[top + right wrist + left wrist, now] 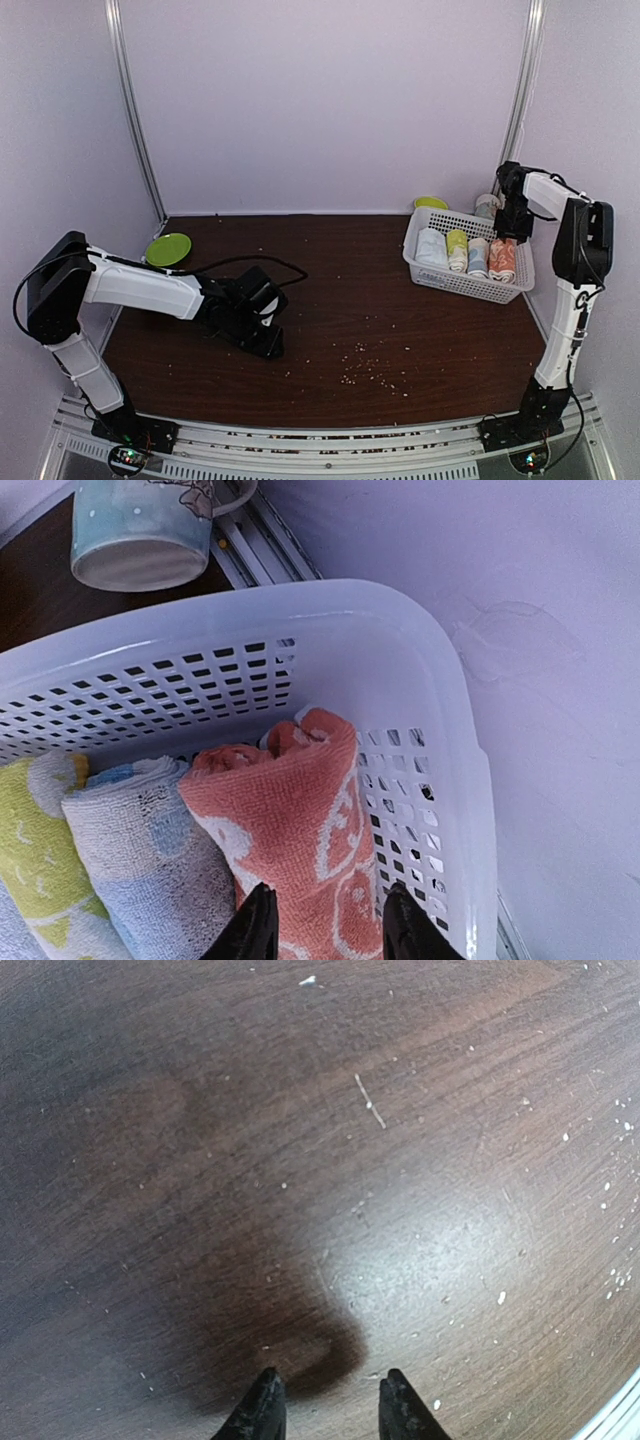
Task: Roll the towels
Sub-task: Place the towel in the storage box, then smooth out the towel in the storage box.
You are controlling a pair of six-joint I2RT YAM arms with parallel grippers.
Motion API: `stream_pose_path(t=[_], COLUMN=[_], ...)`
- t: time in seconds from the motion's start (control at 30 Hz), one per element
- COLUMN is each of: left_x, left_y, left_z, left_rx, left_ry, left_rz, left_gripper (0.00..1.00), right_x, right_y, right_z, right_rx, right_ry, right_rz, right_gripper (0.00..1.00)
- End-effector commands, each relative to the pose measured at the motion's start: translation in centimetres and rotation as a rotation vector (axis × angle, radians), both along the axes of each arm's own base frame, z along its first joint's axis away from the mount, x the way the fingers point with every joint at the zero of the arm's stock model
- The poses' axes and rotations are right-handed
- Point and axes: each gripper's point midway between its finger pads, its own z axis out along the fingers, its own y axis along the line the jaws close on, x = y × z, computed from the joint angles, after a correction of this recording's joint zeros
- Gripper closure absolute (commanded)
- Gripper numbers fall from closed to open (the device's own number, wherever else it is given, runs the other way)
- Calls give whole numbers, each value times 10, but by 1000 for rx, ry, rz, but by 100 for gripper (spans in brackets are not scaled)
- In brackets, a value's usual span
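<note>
**Left arm** [140, 285]: upper link rises from the near-left base. The forearm reaches level toward the middle of the table [330, 300] and is held low.
**Left end effector** [325, 1405]: points down at bare dark wood. Its fingers are parted about halfway and there is nothing between them.

**Right arm** [575, 260]: stands tall from the near-right base. It is bent over at the top, with the wrist tipped down into the basket [440, 215] at the far right of the table.
**Right end effector** [325, 920]: fingers are parted, one on each flank of the orange towel [290, 820]. The left tip is in the seam beside the blue towel and the right tip is against the basket's side wall. The cloth between them keeps its full rounded width.

**Orange towel**: rolled, terry pile, salmon-orange with cream patterns. It lies lengthwise at the right end of the basket, with its spiral end toward the perforated far wall.

**Light blue towel** [140, 860]: rolled, pale blue with whitish patches. It touches the orange towel's left side and lies parallel to it.

**Other rolls**: the yellow-green roll [30, 860] is just left of the blue one, and the white roll [430, 248] is at the left end. That makes four abreast in the overhead view.

**Surroundings**
- Mug [140, 530], pale blue, just behind the basket.
- Green plate [168, 249] at the far-left corner of the table.
- Scattered crumbs [365, 365] toward the near middle.
</note>
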Motion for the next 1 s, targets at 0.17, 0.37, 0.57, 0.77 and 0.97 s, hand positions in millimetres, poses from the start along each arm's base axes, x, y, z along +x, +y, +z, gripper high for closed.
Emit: stream_pose_path(t=[0.17, 0.37, 0.57, 0.77, 0.97], left_x=[4, 5, 4, 1, -1], left_y=[-4, -2, 1, 2, -1], left_z=[-2, -3, 3, 8, 11], left_rx=[4, 11, 1, -21, -35], left_ry=[1, 7, -4, -20, -28], left_rz=[6, 21, 39, 36, 26], left_gripper=[67, 67, 67, 67, 67], right_x=[22, 34, 35, 8, -30], right_y=[-2, -8, -5, 5, 23], right_z=[-39, -32, -4, 22, 5], right_rx=[83, 72, 95, 94, 79], right_ry=[23, -18, -79, -127, -92], right_rz=[-22, -41, -45, -36, 10], right_gripper=[67, 66, 57, 53, 60])
